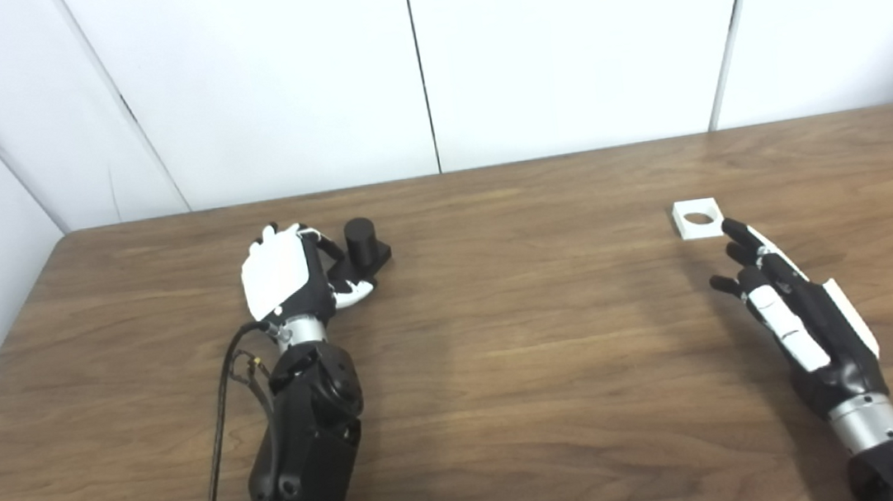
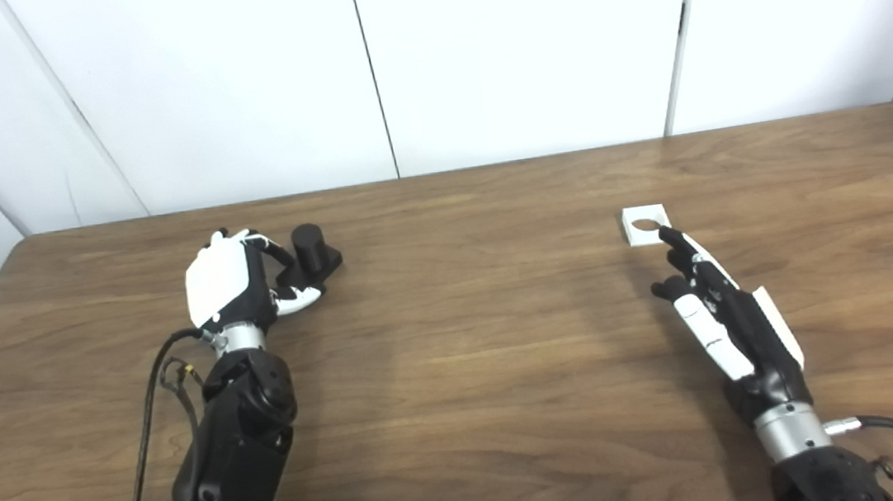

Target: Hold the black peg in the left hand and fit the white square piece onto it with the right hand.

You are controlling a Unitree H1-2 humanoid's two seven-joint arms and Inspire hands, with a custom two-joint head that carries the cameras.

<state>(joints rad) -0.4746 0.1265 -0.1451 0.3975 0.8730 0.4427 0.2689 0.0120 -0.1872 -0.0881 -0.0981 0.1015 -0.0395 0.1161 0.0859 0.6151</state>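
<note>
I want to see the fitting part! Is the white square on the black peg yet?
Not yet. The white square lies flat on the table, its hole empty, by the right hand. The peg stands upright far off, at the left hand.

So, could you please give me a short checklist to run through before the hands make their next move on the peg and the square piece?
1. Black peg upright on its base on the table: ok.
2. Left hand holding the peg: cannot tell; its fingers curl at the peg's base, but the grip is hidden.
3. White square piece lying flat, hole facing up: ok.
4. Right hand holding the piece: not ok; the fingers are spread, their tips well above the table.
5. Table between peg and piece free of obstacles: ok.
</note>
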